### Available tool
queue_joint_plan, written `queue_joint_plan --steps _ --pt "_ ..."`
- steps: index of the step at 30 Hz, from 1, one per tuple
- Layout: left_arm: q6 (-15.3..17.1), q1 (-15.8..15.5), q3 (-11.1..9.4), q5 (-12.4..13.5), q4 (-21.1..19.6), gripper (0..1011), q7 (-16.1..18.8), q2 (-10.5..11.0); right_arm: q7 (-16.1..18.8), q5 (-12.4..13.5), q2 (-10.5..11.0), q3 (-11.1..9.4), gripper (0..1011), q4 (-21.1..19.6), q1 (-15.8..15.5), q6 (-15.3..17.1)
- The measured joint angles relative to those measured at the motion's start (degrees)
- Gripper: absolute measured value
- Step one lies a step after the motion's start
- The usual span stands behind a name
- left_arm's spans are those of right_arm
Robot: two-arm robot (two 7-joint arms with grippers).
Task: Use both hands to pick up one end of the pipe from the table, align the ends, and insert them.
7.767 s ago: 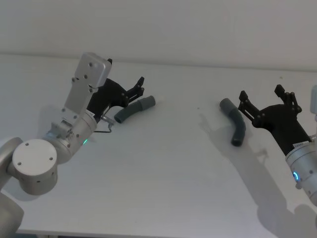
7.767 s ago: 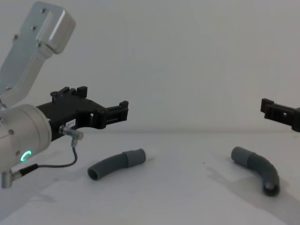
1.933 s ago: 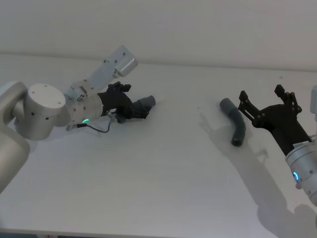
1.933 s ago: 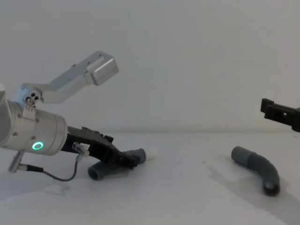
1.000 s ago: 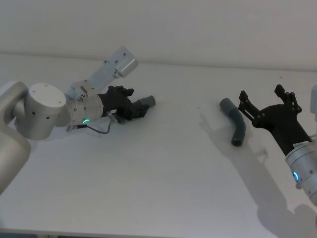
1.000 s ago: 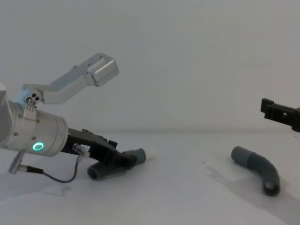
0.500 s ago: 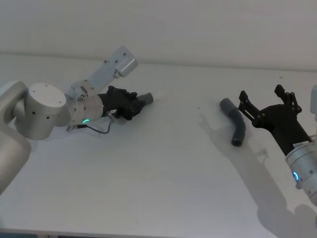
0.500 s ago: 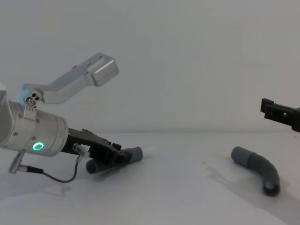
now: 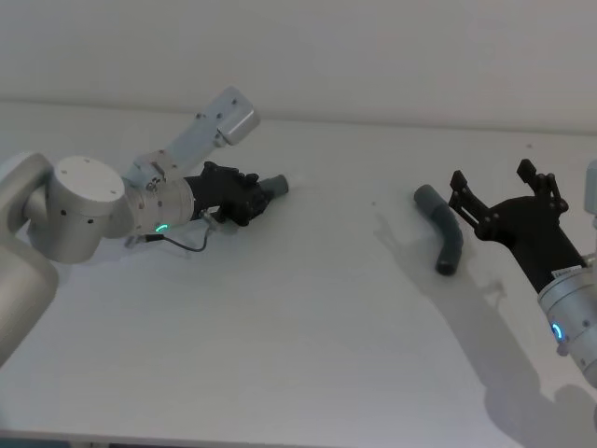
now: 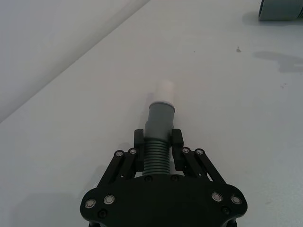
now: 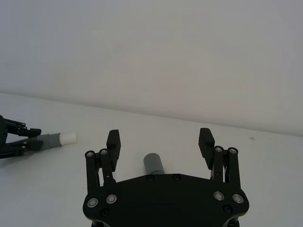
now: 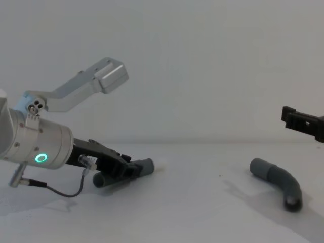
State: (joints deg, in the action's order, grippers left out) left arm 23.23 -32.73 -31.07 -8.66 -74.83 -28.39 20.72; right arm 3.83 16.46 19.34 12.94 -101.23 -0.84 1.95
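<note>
My left gripper [image 9: 246,198] is shut on the corrugated middle of the left pipe [image 9: 271,185] piece, low at the table [image 9: 308,317] on its far left. In the left wrist view the fingers [image 10: 177,137] clamp the ribbed hose, and its smooth grey cuff [image 10: 161,118] with a white tube [image 10: 165,89] sticks out ahead of them. The chest view shows that gripper [image 12: 124,169] and the cuff [image 12: 146,165] from the side. The other curved pipe piece [image 9: 447,235] lies free on the right. My right gripper [image 9: 492,177] hovers open just right of it, above the table [image 11: 265,156].
A black cable [image 12: 61,191] loops from the left wrist to the left gripper. A pale wall [image 9: 373,47] runs behind the table's far edge. Bare table surface lies between the two pipe pieces.
The left gripper's fingers have closed onto the left pipe piece, which turned into line with them and shifted slightly left. The right arm and the right piece have not moved.
</note>
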Motion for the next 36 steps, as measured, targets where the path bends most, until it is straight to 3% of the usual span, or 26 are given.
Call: queue_joint_plan --steps 5,10,17,21,27,30,36 --pt "0.0 0.0 0.0 0.0 0.0 331 0.0 0.0 0.0 0.0 0.0 0.0 1004 0.0 0.0 0.0" --pt "0.0 0.0 0.0 0.0 0.0 442 0.0 0.0 0.0 0.0 0.0 0.0 1004 0.0 0.0 0.0" --pt "0.0 0.0 0.0 0.0 0.0 692 0.0 0.0 0.0 0.0 0.0 0.0 1004 0.0 0.0 0.0" --pt "0.0 0.0 0.0 0.0 0.0 765 0.0 0.0 0.0 0.0 0.0 0.0 1004 0.0 0.0 0.0" --pt "0.0 0.0 0.0 0.0 0.0 952 0.0 0.0 0.0 0.0 0.0 0.0 1004 0.0 0.0 0.0" --pt "0.0 0.0 0.0 0.0 0.0 1001 0.0 0.0 0.0 0.0 0.0 0.0 1004 0.0 0.0 0.0" --pt "-0.1 0.0 0.0 0.0 0.0 1000 -0.7 0.0 0.0 0.0 0.0 0.0 1004 0.0 0.0 0.0"
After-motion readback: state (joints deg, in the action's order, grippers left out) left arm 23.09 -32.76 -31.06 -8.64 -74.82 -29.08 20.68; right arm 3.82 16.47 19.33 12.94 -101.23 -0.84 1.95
